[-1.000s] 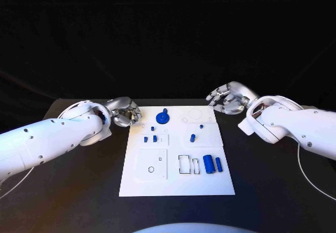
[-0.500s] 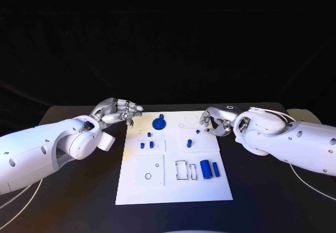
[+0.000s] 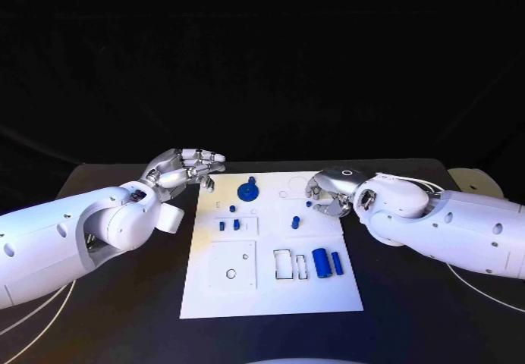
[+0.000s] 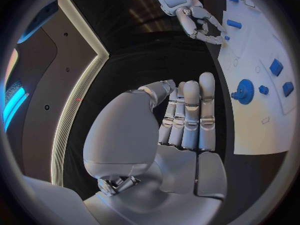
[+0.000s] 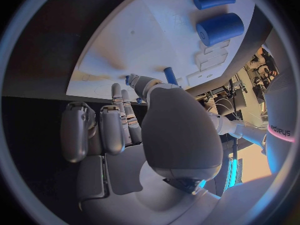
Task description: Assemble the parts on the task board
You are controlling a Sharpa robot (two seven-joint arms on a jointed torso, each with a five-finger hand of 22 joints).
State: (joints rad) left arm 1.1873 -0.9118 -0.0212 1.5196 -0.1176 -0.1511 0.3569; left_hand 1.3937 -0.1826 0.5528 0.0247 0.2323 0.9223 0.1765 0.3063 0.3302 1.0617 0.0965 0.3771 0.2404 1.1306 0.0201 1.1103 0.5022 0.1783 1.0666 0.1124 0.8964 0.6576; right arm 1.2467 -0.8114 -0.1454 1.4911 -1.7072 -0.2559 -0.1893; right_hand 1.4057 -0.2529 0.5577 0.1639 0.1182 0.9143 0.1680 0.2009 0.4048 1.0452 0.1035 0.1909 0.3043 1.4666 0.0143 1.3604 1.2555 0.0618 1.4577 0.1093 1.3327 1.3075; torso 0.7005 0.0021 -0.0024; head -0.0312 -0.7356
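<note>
Left of centre in the head view, the left hand (image 3: pixel 186 168) hovers empty, fingers together, beside the task board (image 3: pixel 240 299). At centre stands the blue peg (image 3: pixel 295 222), upright; the right hand (image 3: pixel 329 194), loosely curled and empty, hangs nearer, upper right of it.

So the white task board (image 3: pixel 268 292) sits mid-table, with a blue gear (image 3: pixel 248 191) near its far edge and two blue cylinders (image 3: pixel 327 262) toward the right edge. Left hand (image 3: pixel 186 171) hovers off the board's far-left corner, fingers nearly straight, empty. Right hand (image 3: pixel 331 194) is over the far-right part, fingers bent down.
</note>
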